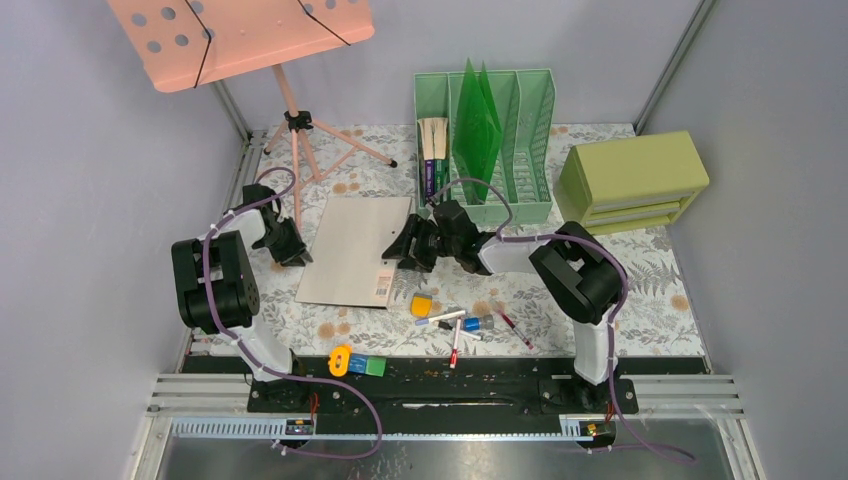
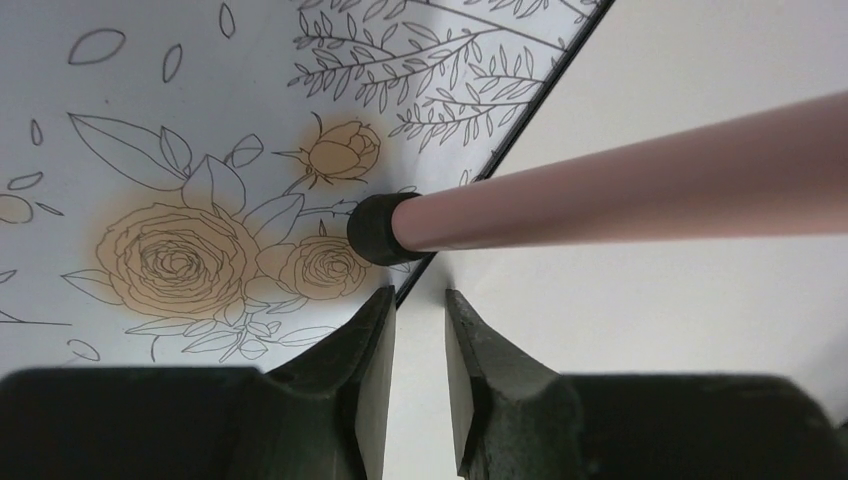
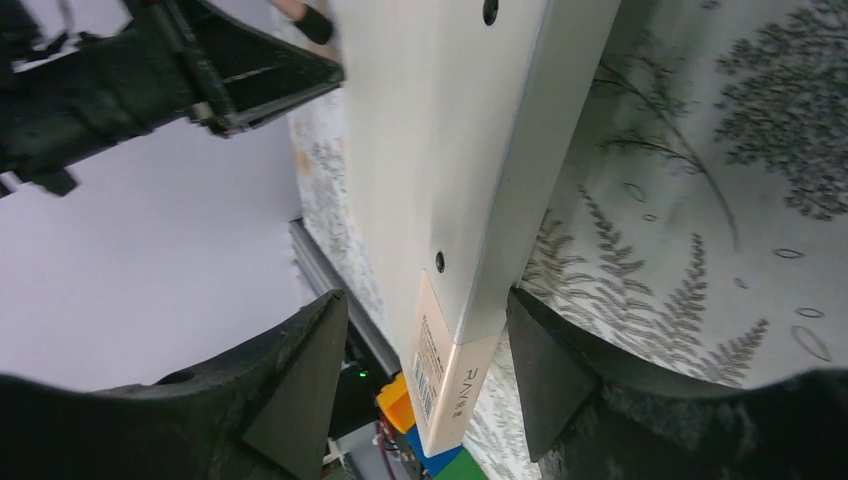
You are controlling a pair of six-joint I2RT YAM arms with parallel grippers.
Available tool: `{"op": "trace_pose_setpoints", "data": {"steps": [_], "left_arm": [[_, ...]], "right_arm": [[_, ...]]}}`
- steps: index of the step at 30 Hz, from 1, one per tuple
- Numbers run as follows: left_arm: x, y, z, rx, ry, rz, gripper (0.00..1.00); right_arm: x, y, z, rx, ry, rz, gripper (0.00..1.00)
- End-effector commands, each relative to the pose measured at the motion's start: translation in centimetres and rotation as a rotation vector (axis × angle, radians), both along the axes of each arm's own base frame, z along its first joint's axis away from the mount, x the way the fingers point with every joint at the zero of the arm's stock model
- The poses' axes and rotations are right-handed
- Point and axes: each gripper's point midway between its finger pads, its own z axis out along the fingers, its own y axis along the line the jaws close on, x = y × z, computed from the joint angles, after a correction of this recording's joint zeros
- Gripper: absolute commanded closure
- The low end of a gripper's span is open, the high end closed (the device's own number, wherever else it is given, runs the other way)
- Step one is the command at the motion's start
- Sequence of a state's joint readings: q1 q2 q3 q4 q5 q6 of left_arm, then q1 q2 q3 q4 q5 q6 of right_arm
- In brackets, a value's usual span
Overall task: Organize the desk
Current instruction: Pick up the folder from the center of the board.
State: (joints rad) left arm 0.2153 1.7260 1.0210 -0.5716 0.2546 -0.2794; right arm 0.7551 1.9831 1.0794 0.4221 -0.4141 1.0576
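The step in hand looks like picking up the pale notebook (image 1: 355, 250). It lies flat, left of centre in the overhead view, on the desk (image 1: 640, 290), whose fern-and-flower cloth fills the middle of that frame. The 2 arms work opposite edges of the notebook.

The left gripper (image 2: 420, 293) sits at the left edge with its jaws nearly together. The edge runs into the slim gap between them, but I cannot tell whether it is pinched. A pink stand leg (image 2: 620, 170) crosses just above the fingers. The right gripper (image 3: 428, 294) has its jaws wide apart, straddling the labelled corner without clamping it.

Next, I judge, the right jaws must close squarely on that corner. The right arm should then tip its edge up while the left edge stays low, and both arms carry the notebook toward the green file rack (image 1: 485, 140) at upper centre, clear of the stand leg. Markers (image 1: 455, 335) and small blocks (image 1: 365, 365) near the lower edge are not yet sorted.
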Motion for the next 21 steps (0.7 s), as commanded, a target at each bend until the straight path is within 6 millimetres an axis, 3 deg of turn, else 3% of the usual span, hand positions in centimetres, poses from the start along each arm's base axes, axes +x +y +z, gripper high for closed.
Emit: {"op": "trace_pose_setpoints", "data": {"steps": [1, 14, 21], "left_arm": [[-0.3, -3.3, 0.2, -0.134, 0.021, -0.048, 0.77], [-0.6, -4.7, 0.1, -0.192, 0.025, -0.059, 0.8], [-0.6, -5.3, -0.2, -0.226, 0.029, -0.058, 0.82]], "right_arm": [[-0.3, 2.9, 10.7, 0.319, -0.168, 0.065, 0.35], [-0.4, 4.9, 11.8, 0.425, -0.178, 0.115, 0.42], [0.1, 5.8, 11.2, 0.418, -0.179, 0.129, 0.42]]}}
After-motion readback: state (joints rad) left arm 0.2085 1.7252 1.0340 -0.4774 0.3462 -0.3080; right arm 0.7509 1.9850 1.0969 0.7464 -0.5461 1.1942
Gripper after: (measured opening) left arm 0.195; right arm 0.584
